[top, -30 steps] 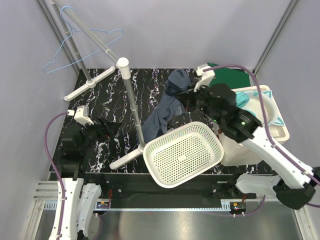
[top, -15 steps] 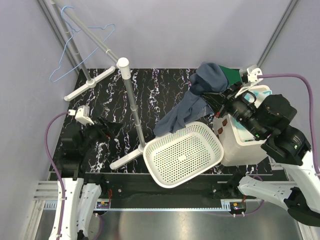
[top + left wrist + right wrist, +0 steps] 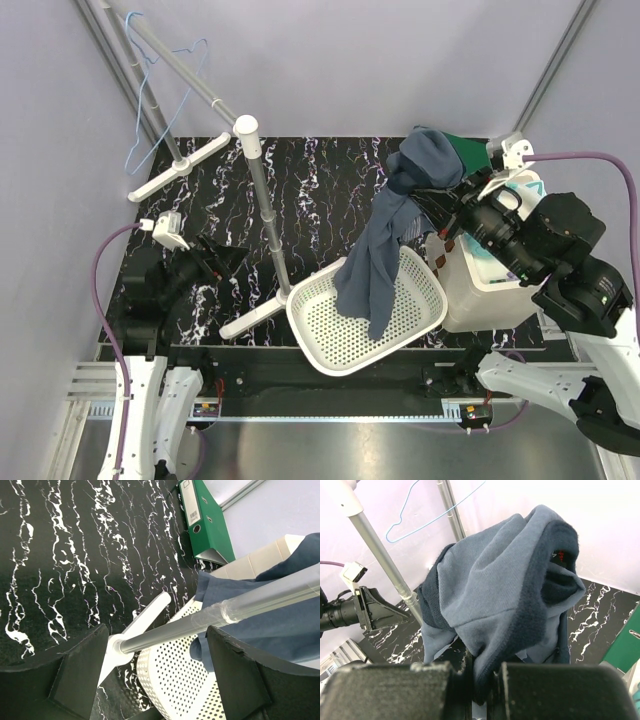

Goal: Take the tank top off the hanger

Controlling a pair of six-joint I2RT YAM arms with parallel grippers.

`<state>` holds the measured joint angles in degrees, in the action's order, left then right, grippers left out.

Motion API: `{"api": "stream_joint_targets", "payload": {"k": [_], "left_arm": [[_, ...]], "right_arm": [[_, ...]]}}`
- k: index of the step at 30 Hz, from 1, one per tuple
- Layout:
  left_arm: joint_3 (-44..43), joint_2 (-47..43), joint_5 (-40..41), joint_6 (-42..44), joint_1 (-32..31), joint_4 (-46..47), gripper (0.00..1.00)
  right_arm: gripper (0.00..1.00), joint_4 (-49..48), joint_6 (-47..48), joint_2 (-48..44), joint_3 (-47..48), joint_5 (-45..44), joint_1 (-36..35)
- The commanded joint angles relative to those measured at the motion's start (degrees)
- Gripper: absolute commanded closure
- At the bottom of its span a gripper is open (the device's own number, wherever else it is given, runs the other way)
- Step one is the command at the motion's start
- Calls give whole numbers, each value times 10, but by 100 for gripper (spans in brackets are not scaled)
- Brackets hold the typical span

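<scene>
Tank top [image 3: 385, 255], off the hanger [image 3: 160, 95], clamped by right gripper [image 3: 482, 677] over basket [image 3: 318, 322]; left gripper [image 3: 155, 675] gapes. Next: release it.

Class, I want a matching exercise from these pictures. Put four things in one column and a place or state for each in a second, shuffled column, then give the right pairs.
Things
1. tank top
2. hanger
3. white basket
4. green binder

Places or states
A. bare, hanging on the rail at the far left
B. lying on the table near the back wall
C. pinched in the right gripper, lower end drooping down
D. perforated, at the table's near edge

Pairs: 1-C, 2-A, 3-D, 4-B
</scene>
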<state>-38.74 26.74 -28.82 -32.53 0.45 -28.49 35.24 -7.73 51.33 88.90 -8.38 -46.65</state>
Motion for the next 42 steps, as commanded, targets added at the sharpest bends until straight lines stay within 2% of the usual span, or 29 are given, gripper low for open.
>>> {"api": "stream_joint_targets", "payload": {"k": [1,10,16,22,37,38,42], "left_arm": [[-2,3,-32,-7,-2,35,17],[17,2,-63,-12,-2,40,18],[41,-11,-69,-17,-2,41,17],[57,-8,-80,-17,-2,47,17],[67,-14,-104,-50,-2,70,16],[70,-18,-105,-53,-2,72,16],[75,-14,-104,-61,-1,82,16]], "right_arm": [[100,-33,1,-11,-8,-19,1],[100,-41,-34,-18,-108,-24,1],[100,-65,-84,-19,-221,-11,1],[98,-119,-140,30,-326,56,0],[92,-227,-237,143,-463,106,0],[87,-231,-246,149,-471,107,1],[83,-232,-257,167,-494,121,1]]}}
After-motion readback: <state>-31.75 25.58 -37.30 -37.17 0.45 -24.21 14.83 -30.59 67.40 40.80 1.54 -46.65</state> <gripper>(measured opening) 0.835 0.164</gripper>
